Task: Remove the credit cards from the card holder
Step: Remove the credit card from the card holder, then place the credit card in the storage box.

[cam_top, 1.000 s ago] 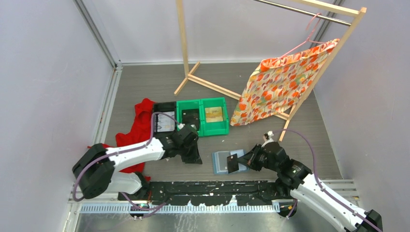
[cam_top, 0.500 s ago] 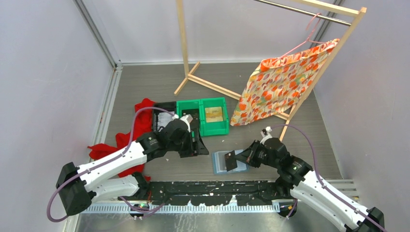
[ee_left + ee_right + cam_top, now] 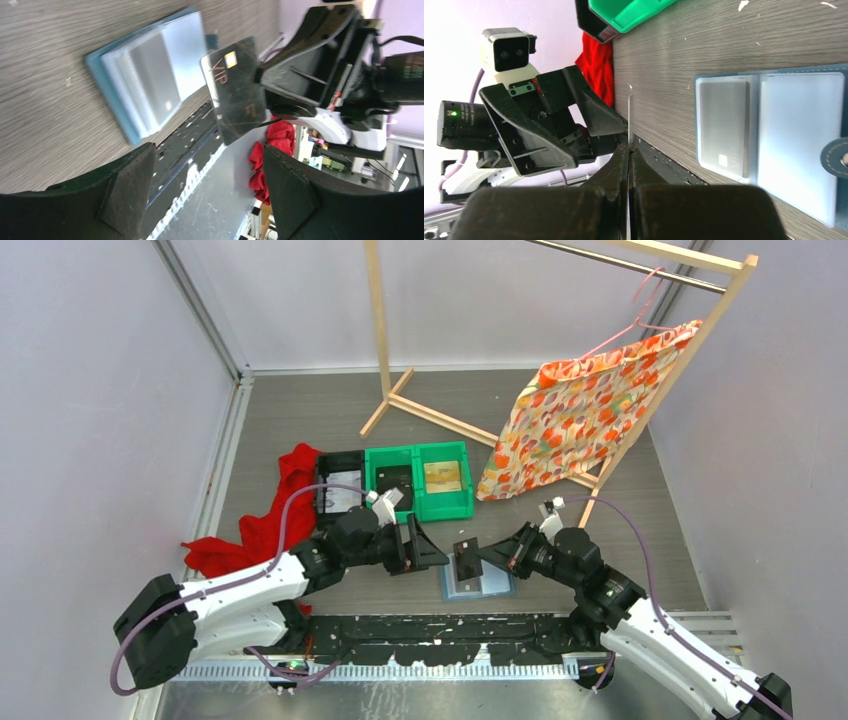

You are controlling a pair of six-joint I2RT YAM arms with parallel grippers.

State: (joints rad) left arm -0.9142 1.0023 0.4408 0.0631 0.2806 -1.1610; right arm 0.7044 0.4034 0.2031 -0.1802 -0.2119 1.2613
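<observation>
Credit card [image 3: 235, 90], dark VIP one, clamped in right gripper [image 3: 629, 150] jaws; left gripper [image 3: 428, 552] jaws apart. We'd close left squarely on free edge before right releases.

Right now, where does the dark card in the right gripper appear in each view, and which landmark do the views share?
Top external: the dark card is at lower centre, pinched by the right gripper.
Left wrist: the dark card is at upper centre, its VIP face showing.
Right wrist: the dark card is edge-on, a thin line at centre.
Shared landmark: the open card holder, lying flat beside it.
</observation>
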